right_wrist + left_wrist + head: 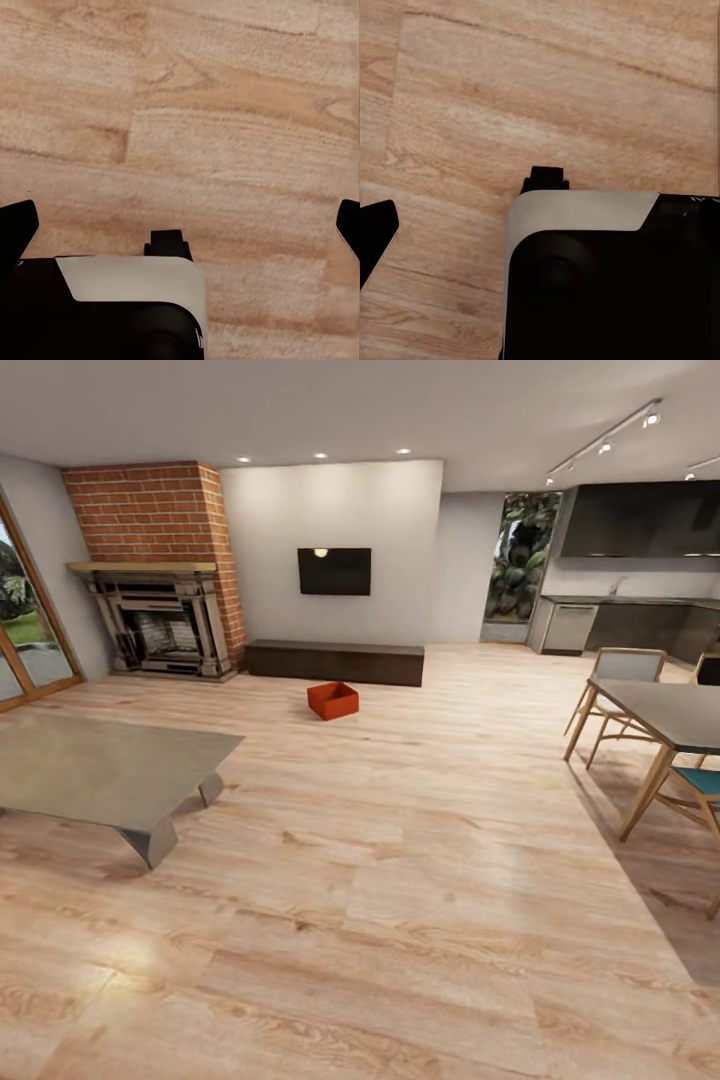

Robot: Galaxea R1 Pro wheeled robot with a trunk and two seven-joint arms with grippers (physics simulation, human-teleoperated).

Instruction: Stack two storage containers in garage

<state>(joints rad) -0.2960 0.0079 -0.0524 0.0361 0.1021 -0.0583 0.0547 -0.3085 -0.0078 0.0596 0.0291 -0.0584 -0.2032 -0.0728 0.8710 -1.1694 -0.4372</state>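
Head view, red-orange container on planks by dark cabinet

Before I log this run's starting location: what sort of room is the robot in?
Apparently an open-plan living room: a red-brick fireplace, a wall TV above a long dark low cabinet, and a grey low table on light wood planks. One red-orange storage container sits on the floor.

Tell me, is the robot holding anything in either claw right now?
Nothing. Both wrist views show only bare wood floor between the fingertips. One red storage container sits untouched on the floor near the long dark cabinet.
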